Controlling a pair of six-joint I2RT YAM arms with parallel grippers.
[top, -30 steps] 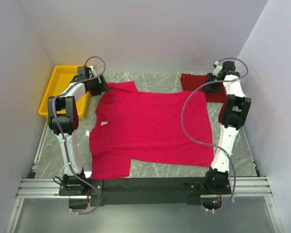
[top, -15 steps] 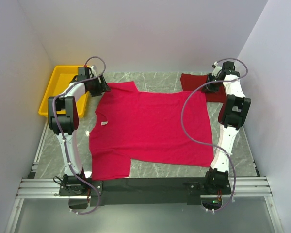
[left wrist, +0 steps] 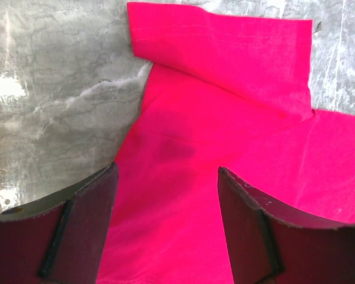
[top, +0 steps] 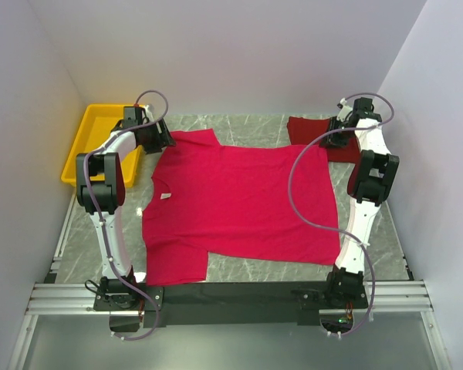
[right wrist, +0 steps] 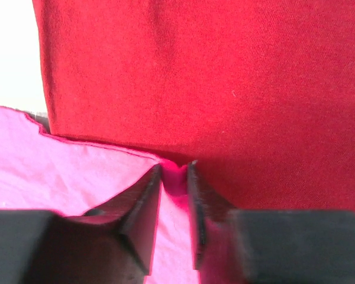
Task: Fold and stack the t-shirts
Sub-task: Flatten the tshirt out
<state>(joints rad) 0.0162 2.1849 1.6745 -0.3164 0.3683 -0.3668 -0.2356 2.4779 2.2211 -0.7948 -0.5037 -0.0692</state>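
The crimson-pink t-shirt point(top: 239, 200) lies spread flat across the middle of the table, its small white neck label point(top: 165, 196) towards the left. The darker maroon t-shirt point(top: 305, 127) lies folded flat at the back right, partly under the pink one's corner. My left gripper point(top: 167, 139) hovers open over the pink shirt's point(left wrist: 225, 106) far left sleeve, with cloth showing between its spread fingers point(left wrist: 89, 219). My right gripper point(right wrist: 174, 168) is shut on a small pinch of the pink shirt's point(right wrist: 94, 177) back right corner, right at the edge of the maroon shirt point(right wrist: 195, 71).
A yellow plastic tray point(top: 76, 154) stands at the back left, just beside my left arm. White walls close in on the grey marble table point(top: 100, 231) on three sides. Bare marble shows to the left of the sleeve point(left wrist: 59, 94).
My right gripper's jaws have narrowed onto the pink shirt's corner. Both arms and both shirts have kept their places.
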